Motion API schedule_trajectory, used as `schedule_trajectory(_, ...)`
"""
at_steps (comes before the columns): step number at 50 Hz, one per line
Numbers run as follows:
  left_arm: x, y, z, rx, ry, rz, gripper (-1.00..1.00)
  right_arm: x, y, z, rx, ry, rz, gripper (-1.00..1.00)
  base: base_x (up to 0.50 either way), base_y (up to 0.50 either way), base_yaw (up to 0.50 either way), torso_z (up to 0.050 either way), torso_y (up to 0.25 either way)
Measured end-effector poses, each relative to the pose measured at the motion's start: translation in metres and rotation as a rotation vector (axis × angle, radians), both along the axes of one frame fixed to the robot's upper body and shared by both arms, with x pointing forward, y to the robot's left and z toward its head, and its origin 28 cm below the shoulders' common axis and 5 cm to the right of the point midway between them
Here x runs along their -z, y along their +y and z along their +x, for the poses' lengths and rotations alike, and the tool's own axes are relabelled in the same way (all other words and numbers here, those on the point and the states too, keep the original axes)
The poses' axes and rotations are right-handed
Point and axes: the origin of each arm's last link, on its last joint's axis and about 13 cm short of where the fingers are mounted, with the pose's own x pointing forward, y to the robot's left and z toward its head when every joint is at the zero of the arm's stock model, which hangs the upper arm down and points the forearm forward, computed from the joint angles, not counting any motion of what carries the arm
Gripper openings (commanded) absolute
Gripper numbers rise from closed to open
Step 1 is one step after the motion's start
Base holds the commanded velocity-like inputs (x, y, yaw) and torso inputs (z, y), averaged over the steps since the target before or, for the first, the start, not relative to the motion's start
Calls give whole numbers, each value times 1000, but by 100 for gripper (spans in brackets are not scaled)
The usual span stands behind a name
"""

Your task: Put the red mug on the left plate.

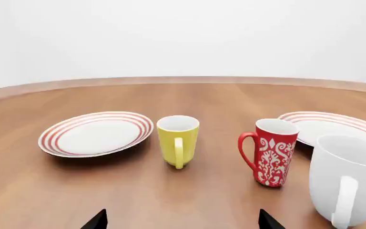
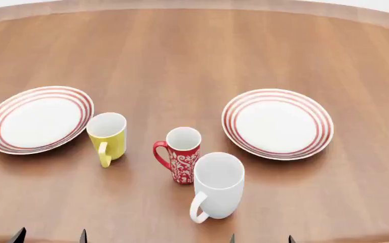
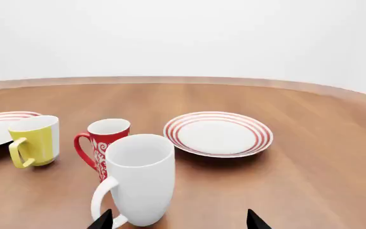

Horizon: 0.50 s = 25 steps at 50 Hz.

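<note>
The red mug (image 2: pixel 182 161) with white floral pattern stands upright near the table's front middle, handle to its left; it shows in the left wrist view (image 1: pixel 270 151) and right wrist view (image 3: pixel 104 145). The left plate (image 2: pixel 38 119), white with red rings, lies at the far left, also in the left wrist view (image 1: pixel 96 133). My left gripper (image 2: pixel 49 237) is open and empty at the front edge, well short of the mug. My right gripper (image 2: pixel 261 239) is open and empty at the front edge, just in front of the white mug.
A yellow mug (image 2: pixel 107 137) stands between the left plate and the red mug. A larger white mug (image 2: pixel 215 187) stands just in front and right of the red mug. An identical right plate (image 2: pixel 277 123) lies at the right. The wooden table (image 2: pixel 194 55) extends far back.
</note>
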Motion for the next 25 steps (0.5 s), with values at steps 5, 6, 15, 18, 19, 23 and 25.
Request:
schedule_trajectory(5, -3, 0, -3, -2, -9, 9, 100, -2, 0, -1, 10, -12, -11, 100, 0, 0, 0, 0, 0)
schedule_trajectory(6, -4, 0, -4, -2, -12, 11, 100, -3, -1, -2, 12, -16, -12, 100, 0, 0, 0, 0, 0)
schedule_trajectory(15, -14, -1, -9, -12, -47, 24, 100, -17, 0, -7, 10, -59, 6, 100, 0, 3, 0, 0, 0)
schedule_trajectory(18, -17, -1, -10, -15, -56, 25, 100, -20, 0, -9, 11, -72, 3, 100, 57, 207, 0, 0, 0)
schedule_trajectory(19, -17, -2, -11, -15, -58, 25, 100, -21, 0, -9, 12, -76, 2, 100, 90, 355, 0, 0, 0)
schedule_trajectory(23, -18, -2, -12, -17, -62, 27, 100, -24, 0, -12, 10, -90, 1, 100, 134, 399, 0, 0, 0)
schedule_trajectory(25, -18, -2, -13, -17, -64, 27, 100, -25, 1, -13, 9, -96, 1, 100, 158, 410, 0, 0, 0)
